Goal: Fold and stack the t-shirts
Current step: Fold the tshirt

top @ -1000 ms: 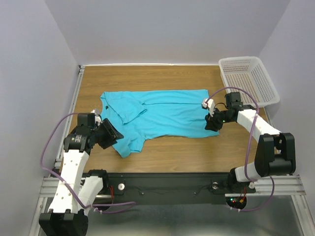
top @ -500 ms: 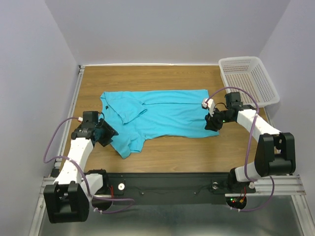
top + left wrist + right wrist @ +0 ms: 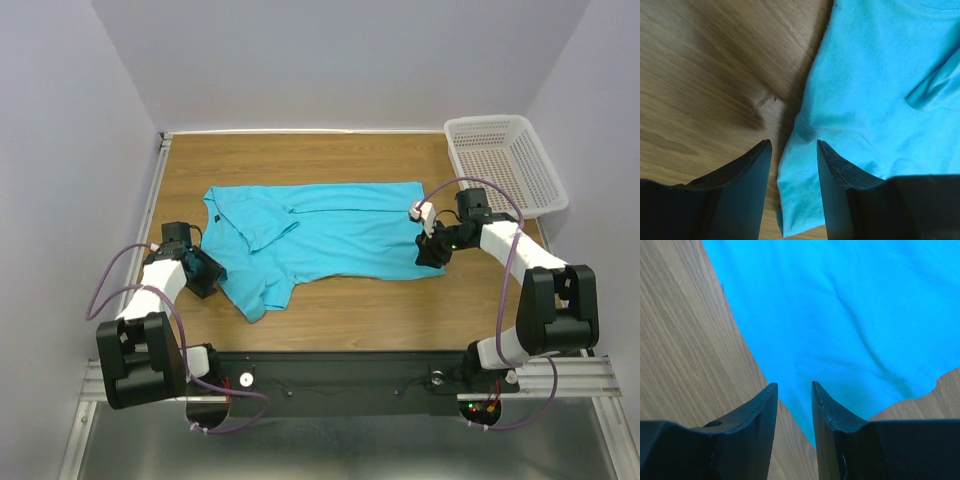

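Note:
One turquoise-blue t-shirt (image 3: pixel 320 235) lies partly folded on the wooden table (image 3: pixel 340 310), its collar end to the left. My left gripper (image 3: pixel 208 273) is low at the shirt's left edge, jaws open, with the edge of the t-shirt (image 3: pixel 870 95) lying between the fingers (image 3: pixel 752 170). My right gripper (image 3: pixel 428 252) is low at the shirt's right lower corner, jaws open, straddling the edge of the t-shirt (image 3: pixel 840 315) where it meets the wood.
A white perforated basket (image 3: pixel 505 160) stands at the back right corner of the table. Bare wood runs along the near edge and the back. Grey walls close in the table on three sides.
My left arm has dropped and pulled left, bringing its gripper down to the table at the shirt's left edge. The right arm and the shirt have not moved.

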### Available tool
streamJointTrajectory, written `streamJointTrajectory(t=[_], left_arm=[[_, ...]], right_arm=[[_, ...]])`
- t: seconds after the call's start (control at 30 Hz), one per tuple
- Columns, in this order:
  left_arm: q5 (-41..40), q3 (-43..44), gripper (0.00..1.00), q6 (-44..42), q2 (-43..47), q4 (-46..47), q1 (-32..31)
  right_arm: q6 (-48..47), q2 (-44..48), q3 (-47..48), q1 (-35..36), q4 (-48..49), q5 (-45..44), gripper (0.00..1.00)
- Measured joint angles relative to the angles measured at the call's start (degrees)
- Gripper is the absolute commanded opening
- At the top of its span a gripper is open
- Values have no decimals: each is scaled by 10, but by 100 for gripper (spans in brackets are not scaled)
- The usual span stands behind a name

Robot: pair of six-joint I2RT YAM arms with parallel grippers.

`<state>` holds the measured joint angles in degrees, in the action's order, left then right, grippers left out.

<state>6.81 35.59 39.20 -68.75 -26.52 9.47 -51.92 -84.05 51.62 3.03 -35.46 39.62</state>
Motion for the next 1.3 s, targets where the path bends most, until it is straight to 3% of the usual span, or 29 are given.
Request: streamJointTrajectory(t=[0.2,0.33,0.37,0.4,0.5,0.7,1.07,1.3], left_arm=[[17,0,45,-16,-29,25,0],[25,0,34,-22,-48,36,0],[27,0,26,-23,-50,37,0],[30,0,8,-24,-52,39,0],[39,0,0,-30,-54,43,0],[56,0,0,-39,-52,45,0],[96,0,0,-61,-19,40,16],[115,0,0,-70,-19,40,22]], right_arm=[[3,-1,0,0,0,0,39],[5,-1,0,0,0,0,39],[5,-1,0,0,0,0,39],[5,-1,0,0,0,0,39],[5,-1,0,0,0,-2,40],[-19,-1,-3,0,0,-9,43],[-202,3,-56,0,-42,-87,43],[-224,-2,-56,0,-45,-114,42]])
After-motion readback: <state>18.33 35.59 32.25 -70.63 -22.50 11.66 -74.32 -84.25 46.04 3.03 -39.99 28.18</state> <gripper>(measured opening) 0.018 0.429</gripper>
